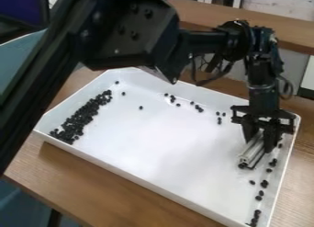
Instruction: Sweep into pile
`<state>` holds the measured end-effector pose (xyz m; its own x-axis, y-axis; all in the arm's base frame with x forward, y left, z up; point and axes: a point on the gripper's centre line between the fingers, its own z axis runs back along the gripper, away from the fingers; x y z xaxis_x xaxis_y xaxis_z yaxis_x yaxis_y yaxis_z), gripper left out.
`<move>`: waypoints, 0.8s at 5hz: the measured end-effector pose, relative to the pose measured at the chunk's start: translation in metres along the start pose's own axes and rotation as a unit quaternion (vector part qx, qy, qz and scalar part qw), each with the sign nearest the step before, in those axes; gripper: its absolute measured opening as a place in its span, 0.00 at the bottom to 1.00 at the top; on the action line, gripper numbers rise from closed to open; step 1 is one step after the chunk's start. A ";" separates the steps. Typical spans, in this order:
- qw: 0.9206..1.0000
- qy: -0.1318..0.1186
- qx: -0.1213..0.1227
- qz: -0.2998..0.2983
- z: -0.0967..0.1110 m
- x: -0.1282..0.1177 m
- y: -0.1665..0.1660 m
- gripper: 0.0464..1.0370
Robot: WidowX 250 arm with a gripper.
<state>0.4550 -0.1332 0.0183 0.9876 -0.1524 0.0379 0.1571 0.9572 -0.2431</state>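
Note:
The black gripper hangs over the right end of the white tray, fingers pointing down, shut on a pale, ridged bar. The bar's lower end is close to the tray floor, with a dark bit at its tip. A dense band of small black pieces lies along the tray's left wall. More black pieces are strung along the right wall, beside and below the bar. A few others are scattered near the back wall.
The tray's raised walls surround the work area on a wooden table. A wooden ledge runs behind the tray, and a dark screen stands at the upper left. The arm crosses above the tray's back left part.

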 end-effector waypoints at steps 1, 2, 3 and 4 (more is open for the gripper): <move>1.000 -0.002 0.006 0.027 0.006 0.001 0.026 0.35; 0.999 0.006 0.028 0.046 0.011 -0.006 0.051 0.35; 0.995 0.011 0.042 0.086 0.021 -0.020 0.088 0.35; 0.988 0.007 0.051 0.143 0.031 -0.037 0.132 0.35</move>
<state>0.4397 0.0067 0.0152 0.9917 0.1251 -0.0309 -0.1282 0.9814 -0.1432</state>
